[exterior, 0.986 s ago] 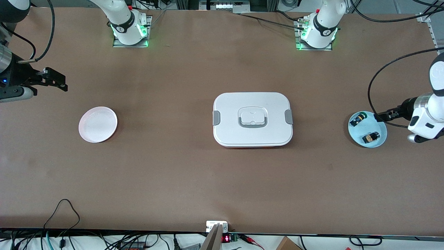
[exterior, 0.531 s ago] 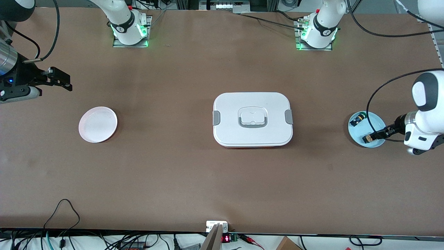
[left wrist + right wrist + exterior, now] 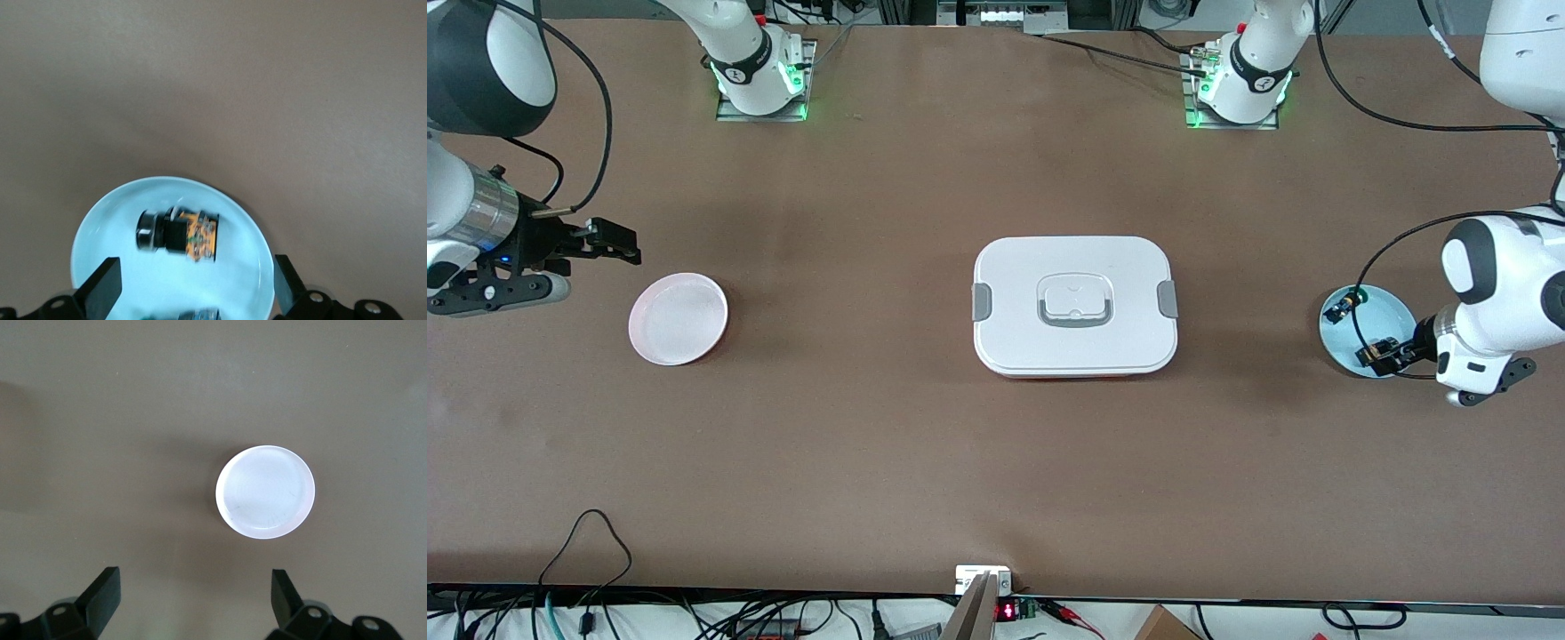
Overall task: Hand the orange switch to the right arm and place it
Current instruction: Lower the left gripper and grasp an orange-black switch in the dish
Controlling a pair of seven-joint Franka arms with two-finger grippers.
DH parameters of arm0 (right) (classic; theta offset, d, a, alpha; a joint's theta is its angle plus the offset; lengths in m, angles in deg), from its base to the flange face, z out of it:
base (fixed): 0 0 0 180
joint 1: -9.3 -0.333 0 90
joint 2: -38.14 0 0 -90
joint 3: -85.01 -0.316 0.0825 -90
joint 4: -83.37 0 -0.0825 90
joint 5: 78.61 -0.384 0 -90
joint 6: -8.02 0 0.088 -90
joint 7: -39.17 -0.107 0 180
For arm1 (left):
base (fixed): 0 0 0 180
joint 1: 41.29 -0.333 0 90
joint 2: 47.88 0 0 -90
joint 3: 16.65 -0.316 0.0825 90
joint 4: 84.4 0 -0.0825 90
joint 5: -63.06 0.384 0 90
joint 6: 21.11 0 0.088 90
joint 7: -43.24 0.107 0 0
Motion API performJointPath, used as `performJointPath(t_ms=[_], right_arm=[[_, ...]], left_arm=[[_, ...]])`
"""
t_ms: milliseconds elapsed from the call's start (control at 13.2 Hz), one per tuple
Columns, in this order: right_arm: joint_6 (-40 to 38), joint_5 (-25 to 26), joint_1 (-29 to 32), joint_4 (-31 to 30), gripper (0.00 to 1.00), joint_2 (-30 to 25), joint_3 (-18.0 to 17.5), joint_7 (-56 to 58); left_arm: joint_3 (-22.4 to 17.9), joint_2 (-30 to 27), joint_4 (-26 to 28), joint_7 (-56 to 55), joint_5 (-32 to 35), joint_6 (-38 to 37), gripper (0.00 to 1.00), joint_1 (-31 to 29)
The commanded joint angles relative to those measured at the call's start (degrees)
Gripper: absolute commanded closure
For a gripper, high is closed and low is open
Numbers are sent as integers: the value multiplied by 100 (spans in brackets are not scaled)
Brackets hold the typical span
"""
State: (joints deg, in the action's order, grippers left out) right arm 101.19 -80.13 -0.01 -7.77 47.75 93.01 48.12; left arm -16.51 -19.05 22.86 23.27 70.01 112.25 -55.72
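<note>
The left claw (image 3: 1385, 354) is low over the light blue plate (image 3: 1387, 307) at the right edge of the front view, and its two black fingers (image 3: 101, 293) are spread wide with nothing between them. In the left wrist view the orange switch (image 3: 179, 234) lies on its side in the plate, a small black stubby part with an orange end, and it sits ahead of the two spread fingers without touching either one. In the front view the orange switch shows just at the tip of the left claw, in the lower part of the plate. A second small black part with a green mark (image 3: 1339, 308) lies in the upper part of the same plate, apart from the orange one. The right claw (image 3: 618, 242) is in the air at the left side of the front view, just above and beside the pink plate (image 3: 679, 318). Its fingers (image 3: 100, 592) are spread wide too and hold nothing. In the right wrist view the pink plate shows as a pale round dish on the brown bench (image 3: 871, 427), out ahead of the claw. A white box with a lid (image 3: 1074, 305) sits in the middle of the bench, with grey clips at its two ends and a grey handle on top. It is well apart from both plates.
</note>
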Motion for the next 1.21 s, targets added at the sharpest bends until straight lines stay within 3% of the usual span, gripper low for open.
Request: performJointPath(t_ms=[0, 303, 531, 1137], right_arm=[[-79, 169, -123, 70, 0, 24, -26, 10], [-158, 161, -211, 70, 0, 6, -35, 19], [-536, 47, -203, 70, 0, -81, -26, -78], [288, -1673, -211, -948, 0, -214, -26, 1]], left_arm=[[48, -18, 348, 108, 132, 541, 0, -156], [48, 149, 594, 344, 132, 1147, 0, -288], [48, 211, 638, 354, 132, 1201, 0, -324], [48, 325, 647, 354, 132, 1201, 3, -368]])
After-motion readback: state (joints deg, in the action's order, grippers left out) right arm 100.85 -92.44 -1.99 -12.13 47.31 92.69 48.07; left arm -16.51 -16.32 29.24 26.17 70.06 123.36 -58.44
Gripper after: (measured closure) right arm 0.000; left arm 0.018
